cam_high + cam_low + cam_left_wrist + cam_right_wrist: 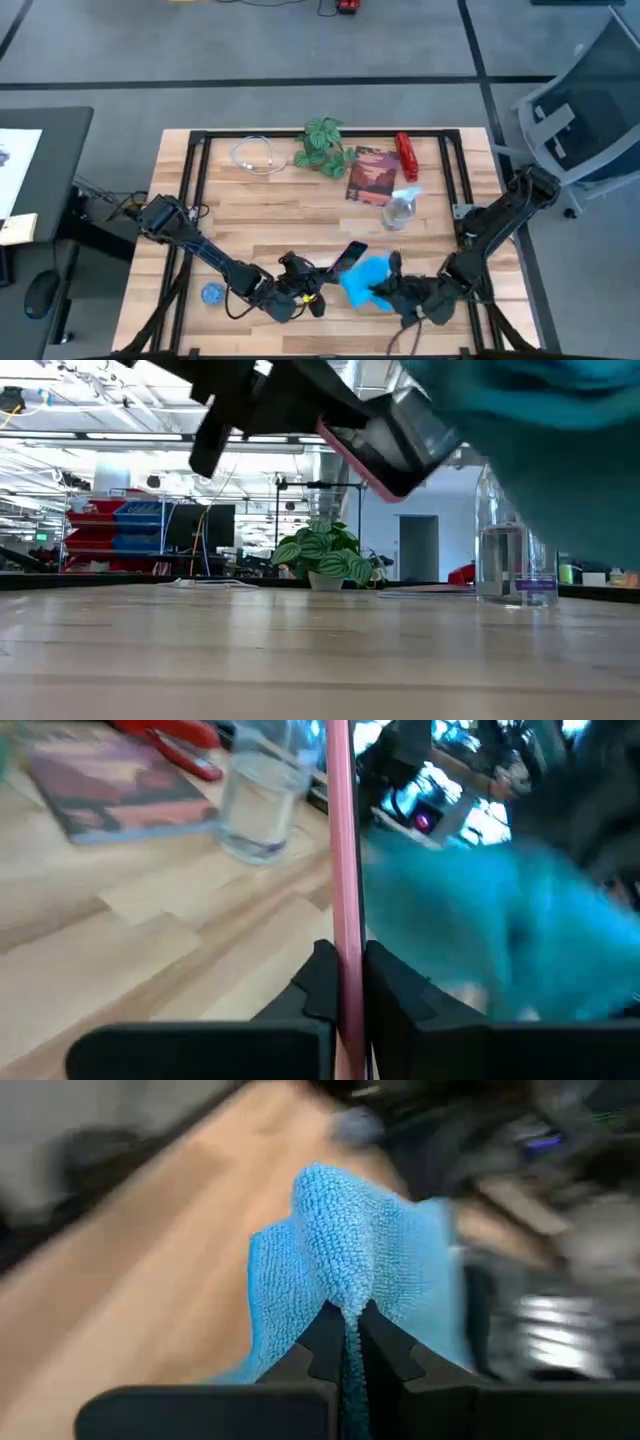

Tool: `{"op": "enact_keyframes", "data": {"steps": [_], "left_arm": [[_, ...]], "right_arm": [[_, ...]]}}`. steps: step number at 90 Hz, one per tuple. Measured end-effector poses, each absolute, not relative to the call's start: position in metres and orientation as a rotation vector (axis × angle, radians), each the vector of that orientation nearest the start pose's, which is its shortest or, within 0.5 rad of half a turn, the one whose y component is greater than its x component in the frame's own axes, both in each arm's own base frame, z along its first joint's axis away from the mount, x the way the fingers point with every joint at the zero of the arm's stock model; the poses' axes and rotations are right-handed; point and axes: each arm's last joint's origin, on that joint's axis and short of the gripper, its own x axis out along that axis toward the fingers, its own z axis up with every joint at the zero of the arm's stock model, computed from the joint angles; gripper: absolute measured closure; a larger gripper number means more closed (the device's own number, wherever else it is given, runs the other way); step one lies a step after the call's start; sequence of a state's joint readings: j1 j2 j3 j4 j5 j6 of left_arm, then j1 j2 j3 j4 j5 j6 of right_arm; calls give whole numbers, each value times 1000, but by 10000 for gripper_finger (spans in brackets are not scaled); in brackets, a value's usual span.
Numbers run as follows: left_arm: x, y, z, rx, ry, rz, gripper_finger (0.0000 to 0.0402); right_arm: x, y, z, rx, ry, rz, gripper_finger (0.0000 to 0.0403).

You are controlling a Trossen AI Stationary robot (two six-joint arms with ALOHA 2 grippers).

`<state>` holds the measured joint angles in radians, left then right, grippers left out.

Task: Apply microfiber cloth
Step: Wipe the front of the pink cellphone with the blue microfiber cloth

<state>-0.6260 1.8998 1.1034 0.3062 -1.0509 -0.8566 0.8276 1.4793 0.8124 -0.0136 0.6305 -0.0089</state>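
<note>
Microfiber cloth (pixel 345 1260) pinched in right claw (pixel 346 1342), beside phone (pixel 349 256).

Even, bright overhead light falls on the bench (pixel 260 210), with only faint shadows under the arms. In the low view ceiling strip lights glare white, and the near microfiber cloth (pixel 540 450) is a soft out-of-focus mass. Both wrist views are smeared beyond their own sharp fingers (pixel 325 1342).
</note>
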Motion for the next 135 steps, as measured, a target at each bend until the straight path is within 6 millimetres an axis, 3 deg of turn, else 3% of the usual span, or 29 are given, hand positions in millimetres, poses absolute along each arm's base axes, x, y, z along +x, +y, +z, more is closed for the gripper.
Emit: {"op": "enact_keyframes", "data": {"steps": [12, 33, 51, 62, 74, 85, 95, 107, 116, 135], "left_arm": [[325, -217, 186, -437, 98, 538, 396], [321, -218, 192, -430, 76, 555, 397], [319, -215, 205, -403, 69, 551, 397], [319, -214, 206, -400, 67, 552, 397], [318, -214, 206, -403, 71, 552, 397], [316, -218, 205, -405, 76, 541, 397], [314, -220, 205, -405, 78, 535, 396], [313, -222, 204, -403, 80, 531, 396], [312, -223, 204, -403, 83, 524, 396], [313, -226, 205, -376, 107, 469, 395]], "right_arm": [[223, 202, 186, -458, 583, 155, 403], [266, 188, 171, -448, 480, 23, 403], [299, 183, 129, -382, 576, 150, 393], [319, 188, 117, -338, 606, 197, 344], [327, 192, 130, -332, 624, 205, 250], [314, 185, 153, -329, 724, 192, 159], [293, 174, 173, -281, 766, 160, 113], [255, 161, 181, -229, 675, 95, 103], [226, 146, 178, -96, 523, 58, 107], [202, 119, 172, 208, 132, 53, 111]]}}
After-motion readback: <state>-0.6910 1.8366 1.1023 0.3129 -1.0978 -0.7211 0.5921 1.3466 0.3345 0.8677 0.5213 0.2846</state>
